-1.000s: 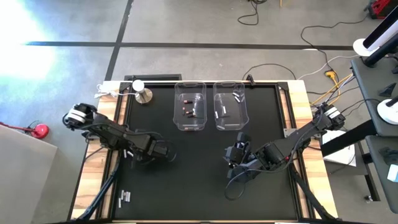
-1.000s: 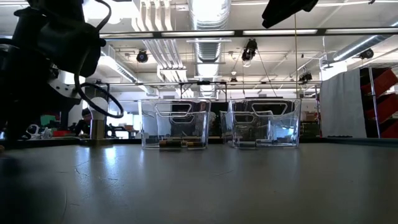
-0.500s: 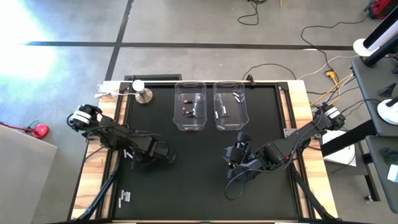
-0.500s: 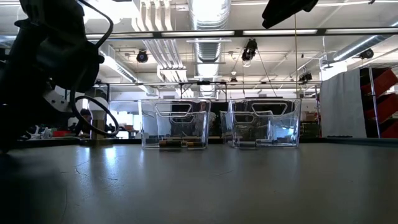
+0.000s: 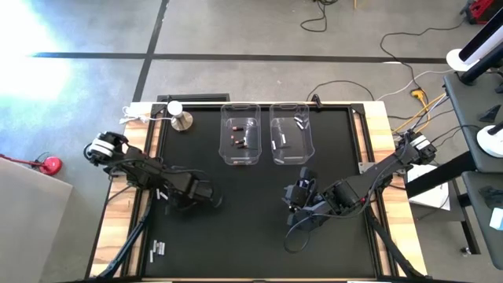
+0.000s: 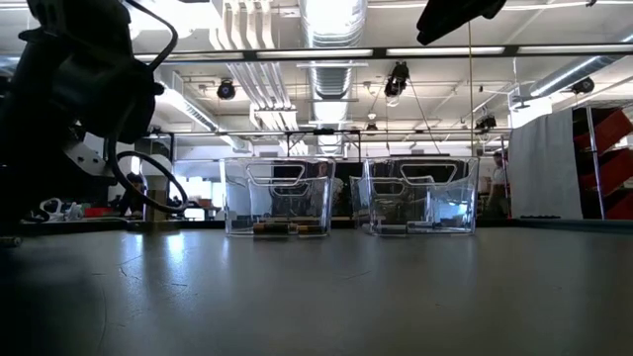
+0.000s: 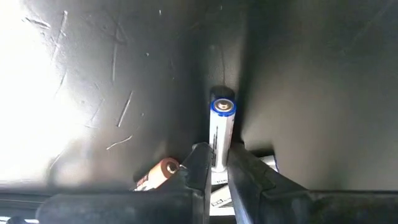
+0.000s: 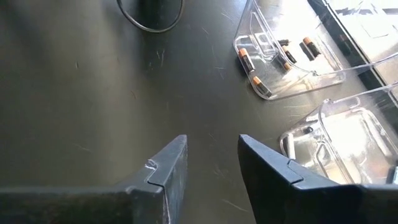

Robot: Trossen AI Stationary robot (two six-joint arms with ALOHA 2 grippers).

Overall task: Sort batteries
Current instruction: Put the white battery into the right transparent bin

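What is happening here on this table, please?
The robot is sorting batteries into two clear bins. The left gripper is shut on a white battery at the mat's left side, with a copper-tipped battery lying beside it. The right gripper hangs open over bare mat, in front of the bins. Each bin already holds a few batteries.

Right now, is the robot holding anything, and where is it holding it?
Yes. The left gripper pinches a white battery near its lower end. The right gripper holds nothing.
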